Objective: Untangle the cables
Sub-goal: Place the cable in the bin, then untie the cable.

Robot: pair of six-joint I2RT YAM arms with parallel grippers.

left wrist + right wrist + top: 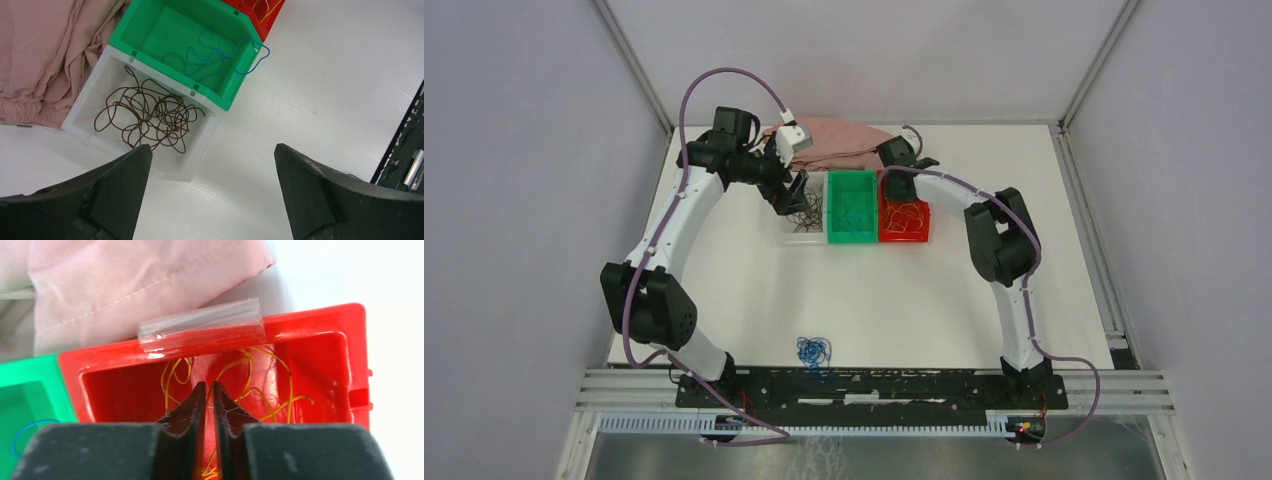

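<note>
The cables lie sorted by colour. Brown wires (150, 112) curl in the clear white bin (200, 150). Blue wires (215, 57) lie in the green bin (150, 30), one loop hanging over its rim. Yellow-orange wires (280, 390) lie in the red bin (320, 325). A small tangle of blue wires (814, 350) lies on the table near the arm bases. My left gripper (212, 147) hangs wide open and empty above the white bin's near corner. My right gripper (210, 384) points down into the red bin, jaws a narrow slit apart, yellow wire showing behind and below the tips.
A pink cloth (834, 140) lies bunched behind the three bins, touching the white one (40, 50). A strip of clear tape (200, 325) sits on the red bin's back rim. Cage walls stand on three sides, and a black rail (864, 385) runs along the near edge.
</note>
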